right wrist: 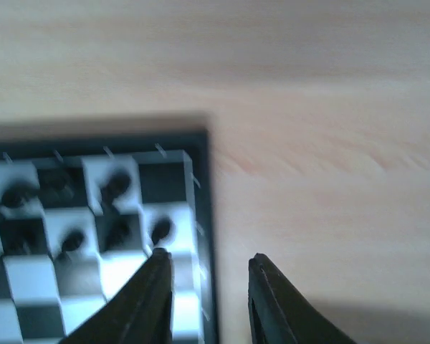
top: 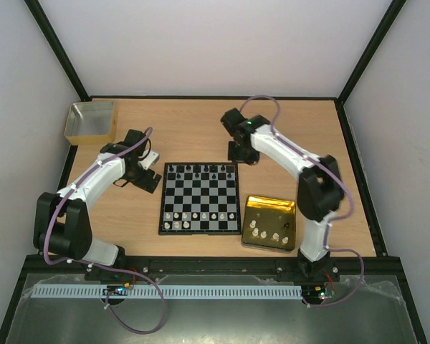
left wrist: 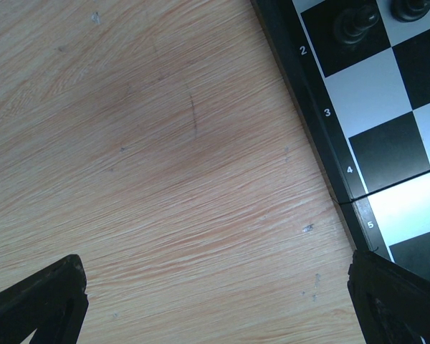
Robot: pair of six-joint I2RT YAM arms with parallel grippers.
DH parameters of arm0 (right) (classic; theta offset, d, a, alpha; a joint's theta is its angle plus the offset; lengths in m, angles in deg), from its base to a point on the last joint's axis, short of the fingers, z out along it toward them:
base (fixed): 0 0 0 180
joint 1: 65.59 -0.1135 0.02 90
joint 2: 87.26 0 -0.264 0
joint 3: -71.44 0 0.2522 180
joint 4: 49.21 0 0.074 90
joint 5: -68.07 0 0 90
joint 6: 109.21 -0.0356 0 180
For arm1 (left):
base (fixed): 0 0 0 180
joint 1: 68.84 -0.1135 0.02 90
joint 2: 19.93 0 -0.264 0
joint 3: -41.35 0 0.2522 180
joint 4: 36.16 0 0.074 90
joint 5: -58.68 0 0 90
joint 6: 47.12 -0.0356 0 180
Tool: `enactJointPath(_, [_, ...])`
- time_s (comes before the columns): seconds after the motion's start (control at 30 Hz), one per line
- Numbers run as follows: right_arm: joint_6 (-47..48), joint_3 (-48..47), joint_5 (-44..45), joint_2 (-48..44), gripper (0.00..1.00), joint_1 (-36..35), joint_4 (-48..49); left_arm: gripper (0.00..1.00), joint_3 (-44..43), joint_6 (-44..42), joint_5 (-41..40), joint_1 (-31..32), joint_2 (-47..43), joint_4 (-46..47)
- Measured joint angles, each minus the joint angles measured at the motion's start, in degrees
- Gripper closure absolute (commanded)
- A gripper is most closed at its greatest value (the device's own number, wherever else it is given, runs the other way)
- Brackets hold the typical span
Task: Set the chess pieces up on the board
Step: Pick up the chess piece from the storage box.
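"Where do the chess pieces (top: 201, 171) stand?"

"Black ones are on the board's (top: 199, 195) far rows and white ones on its near rows. More whites lie in the gold tray (top: 272, 208)."

"How will they handle?"

"They look tiny, light and easy to tip. I'd pinch each gently at the head."

"And the tools?"

"The right tool (right wrist: 208, 261) is narrowly parted and empty at the board's far corner. The left tool (left wrist: 215, 258) is wide and empty over the bench (top: 201, 129)."

Board (top: 201, 194) centre of worktop (top: 201, 132), chess pieces (top: 201, 172) on far and near rows; tray (top: 271, 209) near right, holding pieces; box (top: 91, 136) far left.
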Motion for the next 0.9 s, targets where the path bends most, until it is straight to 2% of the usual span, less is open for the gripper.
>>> enactJointPath(0.23, [-6.01,26.97,0.5,-28.17,0.68,0.17,0.83,0.01,0.0,-0.02,0.15,0.0,0.0,0.02])
enactJointPath(0.37, [-9.84,42.36,-0.04,-40.48,0.64,0.15,0.96,0.01,0.0,-0.02,0.24,0.0,0.0,0.0])
enactJointPath(0.57, [-14.43,55.49,-1.73,-46.34,0.64,0.74,1.6,0.01,0.0,-0.02,0.24,0.0,0.04,0.0])
enactJointPath(0.9, [-17.16,61.16,-1.92,-51.98,0.64,2.84,2.78,0.01,0.0,-0.02,0.22,0.0,0.07,0.0])
